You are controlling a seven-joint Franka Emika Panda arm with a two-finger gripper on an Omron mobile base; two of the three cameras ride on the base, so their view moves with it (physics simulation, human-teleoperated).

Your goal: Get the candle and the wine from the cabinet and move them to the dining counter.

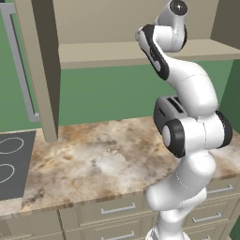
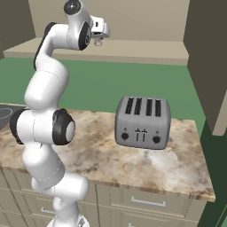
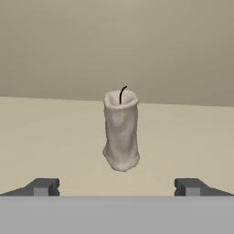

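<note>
The candle (image 3: 121, 132), a pale stubby cylinder with a black wick, stands upright on the floor of the open beige cabinet (image 1: 103, 49). In the hand view it is centred ahead of my gripper (image 3: 116, 187). The jaws are open and wide apart, with one fingertip on each side at the bottom of the picture and nothing between them. The candle is a short way beyond the tips and untouched. In the right base view the arm reaches up, with the gripper (image 2: 100, 35) at the cabinet's shelf edge (image 2: 146, 48). The wine and the dining counter are out of view.
A silver toaster (image 2: 142, 123) stands on the marbled worktop (image 2: 177, 164) below the cabinet. A black cooktop (image 1: 11, 164) lies at the left. The cabinet's open doors (image 1: 47, 70) hang at both sides (image 2: 208, 62). Drawer units (image 1: 117, 211) run under the worktop.
</note>
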